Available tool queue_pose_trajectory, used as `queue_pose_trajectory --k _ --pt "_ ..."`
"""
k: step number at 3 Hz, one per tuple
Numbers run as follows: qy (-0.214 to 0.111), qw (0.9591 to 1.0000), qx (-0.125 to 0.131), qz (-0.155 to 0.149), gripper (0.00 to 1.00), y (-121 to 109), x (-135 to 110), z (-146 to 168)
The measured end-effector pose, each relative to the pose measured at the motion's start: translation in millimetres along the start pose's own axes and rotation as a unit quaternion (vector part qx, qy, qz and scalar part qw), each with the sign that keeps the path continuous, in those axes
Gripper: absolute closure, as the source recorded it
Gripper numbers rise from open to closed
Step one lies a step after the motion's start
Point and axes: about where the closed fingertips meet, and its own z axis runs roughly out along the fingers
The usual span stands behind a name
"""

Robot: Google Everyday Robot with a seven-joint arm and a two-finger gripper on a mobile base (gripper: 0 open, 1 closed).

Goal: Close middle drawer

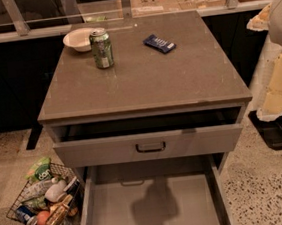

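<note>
Middle drawer [186, 205] pulled far out at frame bottom, under the slightly open top drawer [149, 146]. Gripper [276, 95] hangs at right edge beside the cabinet [142, 79], up and right of the middle drawer, apart from it. Whether it is parted or closed, cannot tell.

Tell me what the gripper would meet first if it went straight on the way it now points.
The gripper, right of the cabinet, seems to point down. Going straight on, it would probably meet the floor first, not the open middle drawer, though depth is unclear.
</note>
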Motion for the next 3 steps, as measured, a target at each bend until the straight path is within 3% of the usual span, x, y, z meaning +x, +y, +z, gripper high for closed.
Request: queue_pose_trajectory --k 2,3 --pt "-0.007 0.9999 0.015 -0.002 0.0 -4.3 -2.0 -4.9" --pt "0.03 0.9987 0.04 -0.01 0.0 -3.0 34.1 -16.4"
